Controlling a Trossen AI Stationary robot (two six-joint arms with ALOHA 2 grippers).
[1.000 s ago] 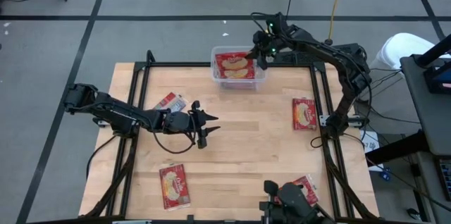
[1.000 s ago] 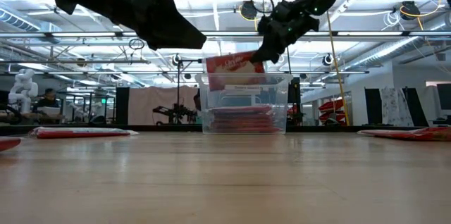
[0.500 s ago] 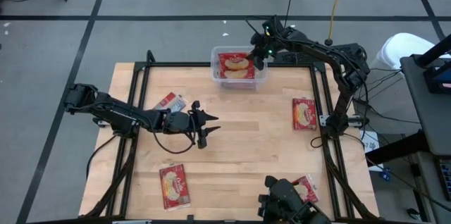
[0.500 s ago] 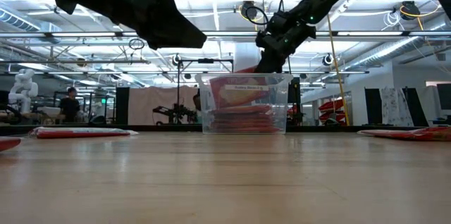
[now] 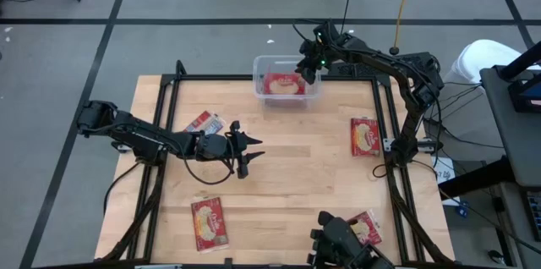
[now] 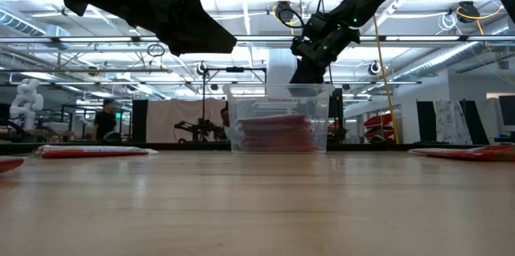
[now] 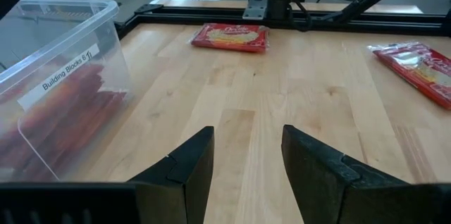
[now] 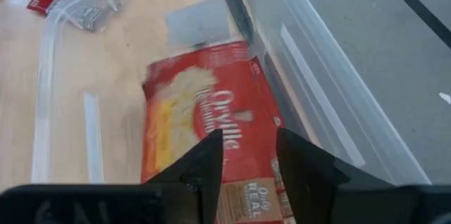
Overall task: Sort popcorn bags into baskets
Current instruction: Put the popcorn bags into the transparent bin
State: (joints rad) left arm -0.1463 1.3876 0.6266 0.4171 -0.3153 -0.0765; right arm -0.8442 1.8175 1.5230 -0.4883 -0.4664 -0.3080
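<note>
The clear tub (image 5: 258,79) stands at the table's far edge with a stack of red and yellow packets (image 5: 286,84) lying flat inside; the low view shows the stack (image 6: 278,131) below the rim. My right gripper (image 5: 306,66) hovers open above the tub's far right corner, over the top packet (image 8: 204,122), touching nothing. My left gripper (image 5: 249,152) hovers open over the middle of the table. Loose packets lie flat on the wood: one reverse side up (image 5: 204,123), one near left (image 5: 210,222), one right (image 5: 365,136), one near right (image 5: 365,227).
A black frame (image 5: 385,146) borders the table. A dark device (image 5: 342,248) sits at the near edge beside the near right packet. Bare wood (image 5: 296,176) lies between my left gripper and the right packet. A person (image 6: 105,119) stands far off in the room.
My right gripper let go of a packet that stood tilted with its top above the tub's rim. The packet slid down and now lies flat on the stack inside. The gripper came down a little.
</note>
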